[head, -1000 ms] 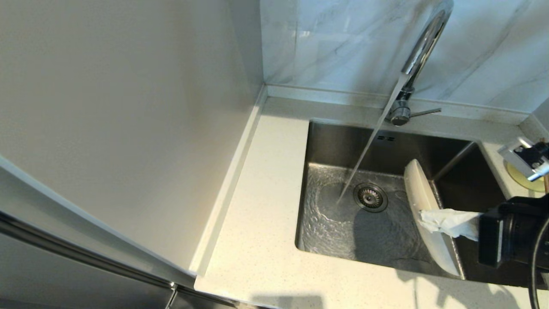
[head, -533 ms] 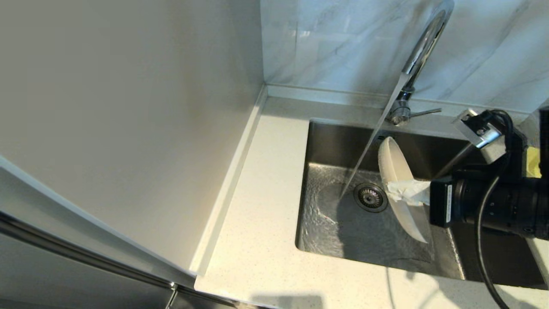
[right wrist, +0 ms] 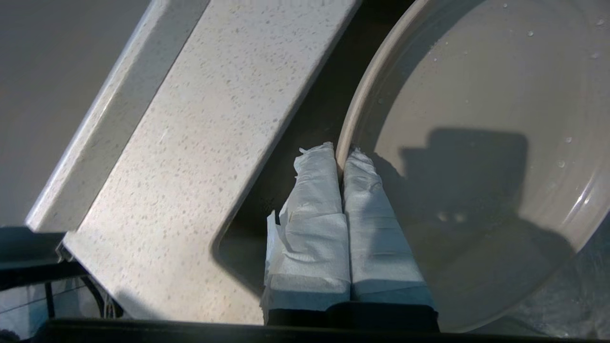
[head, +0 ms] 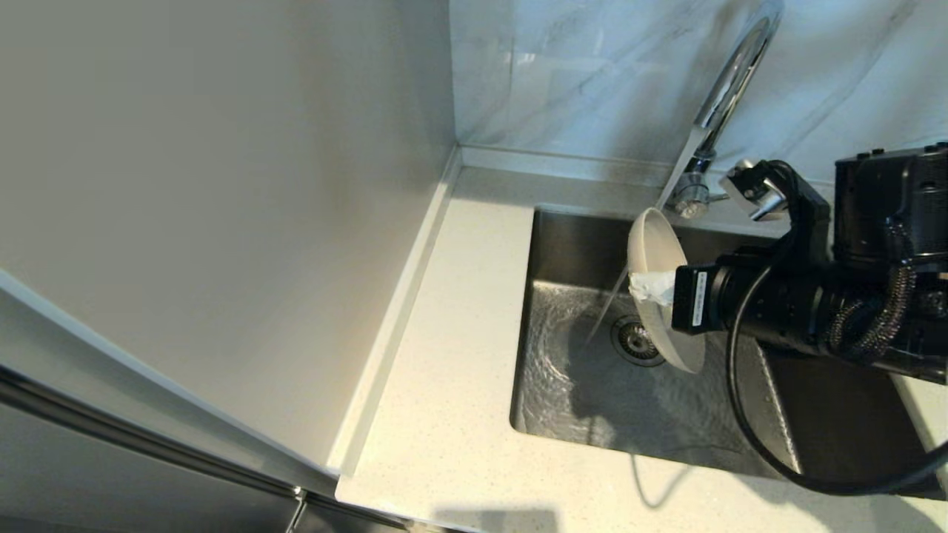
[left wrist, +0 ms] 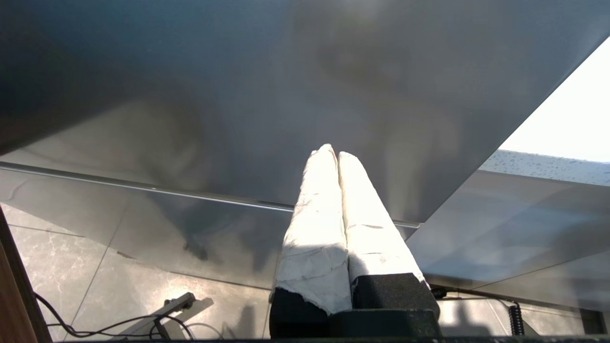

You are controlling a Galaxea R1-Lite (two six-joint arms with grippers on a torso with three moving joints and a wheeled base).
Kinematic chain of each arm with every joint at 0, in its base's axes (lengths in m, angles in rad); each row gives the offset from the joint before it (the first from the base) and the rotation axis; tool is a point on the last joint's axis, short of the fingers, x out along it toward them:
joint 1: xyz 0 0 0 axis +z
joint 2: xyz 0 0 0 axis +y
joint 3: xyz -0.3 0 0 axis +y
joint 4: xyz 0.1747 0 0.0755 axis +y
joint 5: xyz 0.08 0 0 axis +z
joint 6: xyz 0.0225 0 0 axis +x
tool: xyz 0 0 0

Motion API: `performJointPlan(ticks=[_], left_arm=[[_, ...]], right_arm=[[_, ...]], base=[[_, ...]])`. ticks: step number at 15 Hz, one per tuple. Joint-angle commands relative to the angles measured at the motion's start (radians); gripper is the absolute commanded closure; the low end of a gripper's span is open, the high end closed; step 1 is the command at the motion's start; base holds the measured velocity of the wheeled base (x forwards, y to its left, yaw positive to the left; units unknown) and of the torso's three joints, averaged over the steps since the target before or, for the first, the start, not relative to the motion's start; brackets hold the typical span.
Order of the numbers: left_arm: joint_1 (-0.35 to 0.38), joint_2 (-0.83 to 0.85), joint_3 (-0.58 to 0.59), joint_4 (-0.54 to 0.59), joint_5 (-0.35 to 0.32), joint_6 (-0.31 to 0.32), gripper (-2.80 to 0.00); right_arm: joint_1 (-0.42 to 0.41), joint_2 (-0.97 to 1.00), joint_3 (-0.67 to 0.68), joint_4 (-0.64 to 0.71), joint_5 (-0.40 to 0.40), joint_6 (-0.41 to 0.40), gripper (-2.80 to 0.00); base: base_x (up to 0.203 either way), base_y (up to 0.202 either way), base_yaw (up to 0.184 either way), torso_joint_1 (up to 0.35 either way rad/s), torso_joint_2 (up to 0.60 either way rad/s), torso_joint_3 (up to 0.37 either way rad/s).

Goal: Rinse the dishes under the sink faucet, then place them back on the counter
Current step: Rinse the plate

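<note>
**Plate held on edge at the running tap**

While water runs from the faucet [head: 729,74] into the sink [head: 592,385], we see our right gripper [head: 646,287] clamped on the rim of the plate [head: 655,252], which stands on edge over the basin, just beside the stream and above the drain strainer [head: 633,342]. From the wrist, both wrapped fingers [right wrist: 310,228] pinch that rim, and droplets dot the plate's [right wrist: 476,143] face. Water ripples across the steel floor. Around the sink runs the counter [head: 452,385], off-white and speckled, with a raised rim where it meets the plain cream side wall [head: 222,222]; grey-veined marble tiles [head: 578,66] back the tap. Our left gripper [left wrist: 333,155] is parked low beside a dark cabinet panel [left wrist: 238,95], its fingers pressed together on nothing, above a tiled floor [left wrist: 71,267].
</note>
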Motion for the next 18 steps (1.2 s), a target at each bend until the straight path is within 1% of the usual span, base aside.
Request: performJointPlan(ticks=[1,5,9,15,16,18], left_arm=[[0.000,0.000,0.000,0.000,0.000,0.000,0.00],[0.000,0.000,0.000,0.000,0.000,0.000,0.00],[0.000,0.000,0.000,0.000,0.000,0.000,0.00],[0.000,0.000,0.000,0.000,0.000,0.000,0.00],[0.000,0.000,0.000,0.000,0.000,0.000,0.00],[0.000,0.000,0.000,0.000,0.000,0.000,0.00]], right_arm=[[0.000,0.043,-0.018,-0.008,-0.012,0.010,0.00],[0.000,0.058,-0.035,-0.026,-0.015,0.015,0.00],[0.000,0.110,-0.067,-0.029,-0.066,0.018,0.00],[-0.001,0.125,-0.091,-0.028,-0.105,0.017,0.00],[-0.002,0.126,-0.089,-0.025,-0.125,0.017,0.00],[-0.004,0.148,-0.082,-0.024,-0.238,0.019,0.00]], base=[[0.000,0.000,0.000,0.000,0.00,0.000],[0.000,0.000,0.000,0.000,0.00,0.000],[0.000,0.000,0.000,0.000,0.00,0.000],[0.000,0.000,0.000,0.000,0.00,0.000],[0.000,0.000,0.000,0.000,0.00,0.000],[0.000,0.000,0.000,0.000,0.00,0.000]])
